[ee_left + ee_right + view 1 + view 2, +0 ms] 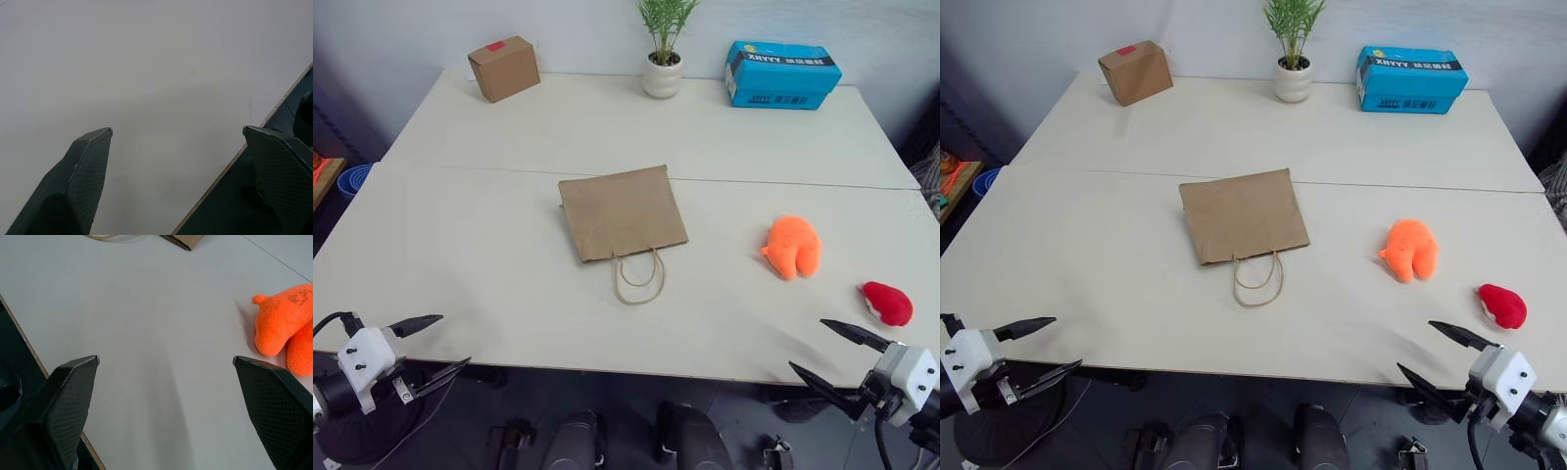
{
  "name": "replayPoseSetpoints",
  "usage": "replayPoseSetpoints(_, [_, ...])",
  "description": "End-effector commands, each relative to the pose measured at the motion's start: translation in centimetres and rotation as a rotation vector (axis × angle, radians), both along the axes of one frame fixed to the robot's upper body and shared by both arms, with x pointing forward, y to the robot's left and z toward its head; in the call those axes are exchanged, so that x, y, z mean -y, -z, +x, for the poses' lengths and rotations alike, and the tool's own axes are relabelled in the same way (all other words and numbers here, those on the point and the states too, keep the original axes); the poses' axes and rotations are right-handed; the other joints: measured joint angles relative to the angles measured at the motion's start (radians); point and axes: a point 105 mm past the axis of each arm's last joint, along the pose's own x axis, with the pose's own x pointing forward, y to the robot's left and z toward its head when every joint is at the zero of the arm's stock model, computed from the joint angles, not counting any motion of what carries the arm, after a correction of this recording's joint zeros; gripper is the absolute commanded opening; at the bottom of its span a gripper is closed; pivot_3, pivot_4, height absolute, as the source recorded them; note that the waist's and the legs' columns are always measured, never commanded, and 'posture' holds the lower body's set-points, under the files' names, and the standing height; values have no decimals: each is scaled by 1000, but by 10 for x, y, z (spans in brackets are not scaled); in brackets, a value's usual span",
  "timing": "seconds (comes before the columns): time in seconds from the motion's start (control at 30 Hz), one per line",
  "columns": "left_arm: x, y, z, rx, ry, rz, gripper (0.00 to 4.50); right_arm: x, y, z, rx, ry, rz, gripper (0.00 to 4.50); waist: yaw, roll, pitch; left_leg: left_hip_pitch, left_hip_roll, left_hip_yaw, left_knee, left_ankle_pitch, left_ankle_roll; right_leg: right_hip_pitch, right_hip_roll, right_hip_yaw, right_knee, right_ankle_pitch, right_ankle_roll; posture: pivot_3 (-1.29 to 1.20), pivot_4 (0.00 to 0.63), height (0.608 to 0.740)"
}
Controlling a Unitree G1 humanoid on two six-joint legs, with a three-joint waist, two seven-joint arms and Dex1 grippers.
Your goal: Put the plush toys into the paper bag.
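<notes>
Paper bag [622, 211]: plain brown kraft, lying flat mid-table, slightly skewed, mouth toward the near edge, twine loop handles [638, 276] splayed on the tabletop. Orange plush toy [792, 246]: lumpy, stubby legs, lying on the table to the bag's right, well apart from it. Red plush toy [886, 303]: smaller, rounded, near the orange one, further right and closer to the near edge. Both toys outside the bag.
</notes>
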Motion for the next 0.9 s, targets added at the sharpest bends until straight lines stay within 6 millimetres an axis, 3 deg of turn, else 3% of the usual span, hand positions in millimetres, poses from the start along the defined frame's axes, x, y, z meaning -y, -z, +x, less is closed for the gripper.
replayPoseSetpoints(0.03, [15, -11, 0, 25, 72, -33, 4486, -6, -6, 0, 36, -12, 29, 4500, 0, 0, 0, 0, 0, 0, 0, 0, 0, 0, 0, 0, 0, 0, 0, 0, 150, 740])
replayPoseSetpoints(0.17, [55, -39, 15, -7, 209, -185, 4486, -17, -16, 5, 80, -22, 113, 4500, 3, 0, 0, 0, 1, 0, 3, 0, -1, 1, 0, 0, 1, 0, 0, 0, 150, 740])
replayPoseSetpoints(0.33, [110, -63, 51, 6, 376, -165, 4486, -39, -37, 20, 168, -36, 198, 4500, 2, 3, -2, 1, 0, -1, 6, 3, -5, 2, 0, 2, 6, 0, 0, 0, 150, 740])
replayPoseSetpoints(0.47, [152, -67, 88, 119, 475, -72, 4486, -57, -45, 31, 218, -56, 226, 4500, 2, 5, -3, 1, -1, 1, 5, 6, -2, 1, 3, 2, 7, 0, 1, 0, 150, 740])
replayPoseSetpoints(0.67, [218, -47, 126, 238, 660, 54, 4486, -69, -41, 41, 237, -46, 232, 4500, 3, 5, -3, 0, 2, 10, 7, 7, -1, -2, 15, 3, 11, 1, 2, 0, 150, 740])
replayPoseSetpoints(0.8, [228, -41, 139, 254, 689, 77, 3589, -69, -39, 42, 236, -18, 236, 4500, 0, 5, -3, 0, 3, 11, 9, 6, 1, -2, 15, 9, 9, 2, 4, 0, 150, 740])
replayPoseSetpoints(0.9, [233, -39, 140, 235, 739, 86, 2593, -72, -36, 42, 233, -11, 239, 4500, -3, 5, -3, 0, 6, 12, 9, 5, 0, -3, 16, 11, 9, 2, 3, 0, 150, 740])
